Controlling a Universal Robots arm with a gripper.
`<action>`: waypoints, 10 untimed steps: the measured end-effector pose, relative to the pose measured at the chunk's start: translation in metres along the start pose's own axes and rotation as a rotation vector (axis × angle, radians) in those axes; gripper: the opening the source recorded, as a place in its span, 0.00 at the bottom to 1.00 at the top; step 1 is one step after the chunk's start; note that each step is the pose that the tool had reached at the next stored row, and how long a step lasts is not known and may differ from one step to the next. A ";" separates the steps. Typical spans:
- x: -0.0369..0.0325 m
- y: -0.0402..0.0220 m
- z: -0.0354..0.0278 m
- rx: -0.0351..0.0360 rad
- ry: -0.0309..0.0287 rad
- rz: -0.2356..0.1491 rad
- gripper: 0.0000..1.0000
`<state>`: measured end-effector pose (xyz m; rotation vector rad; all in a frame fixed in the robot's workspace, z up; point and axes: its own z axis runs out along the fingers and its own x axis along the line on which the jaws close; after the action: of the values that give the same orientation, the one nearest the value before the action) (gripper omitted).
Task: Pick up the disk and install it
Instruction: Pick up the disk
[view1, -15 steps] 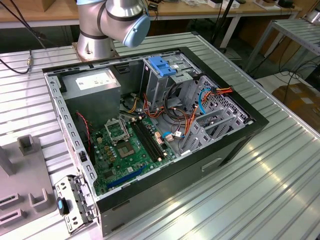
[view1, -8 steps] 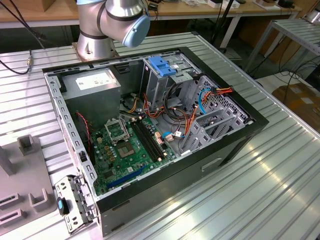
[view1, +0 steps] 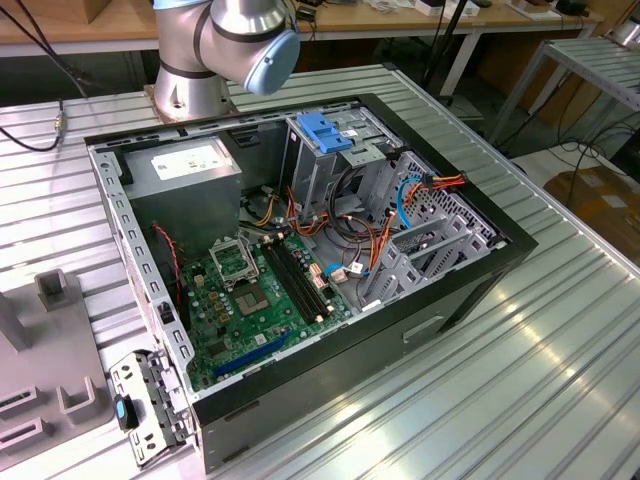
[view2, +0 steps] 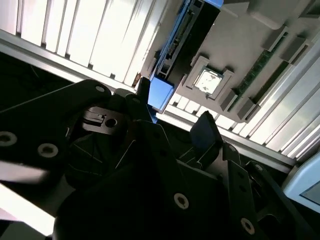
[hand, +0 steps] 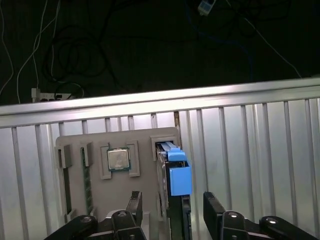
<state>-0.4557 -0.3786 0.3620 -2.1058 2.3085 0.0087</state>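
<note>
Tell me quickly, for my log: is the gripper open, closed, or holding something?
Gripper: open, holding nothing; in the first wrist view its fingers sit either side of the disk, not touching it.

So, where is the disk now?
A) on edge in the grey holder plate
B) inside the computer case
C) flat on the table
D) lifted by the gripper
A: in the first wrist view the disk stands on edge in a slot of the grey holder plate, with the open gripper astride it.

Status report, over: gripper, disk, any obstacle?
Gripper open, aligned over disk, no contact. Disk on edge in grey holder slot. Processor chip beside it, apart.
</note>
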 end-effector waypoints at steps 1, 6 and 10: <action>-0.0004 0.0006 0.0029 0.0004 -0.0003 -0.017 0.60; -0.0069 0.0019 0.0114 0.0005 -0.0004 -0.046 0.60; -0.0112 0.0050 0.0199 0.0005 -0.0006 -0.051 0.60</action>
<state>-0.4595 -0.3667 0.3423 -2.1635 2.2532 0.0080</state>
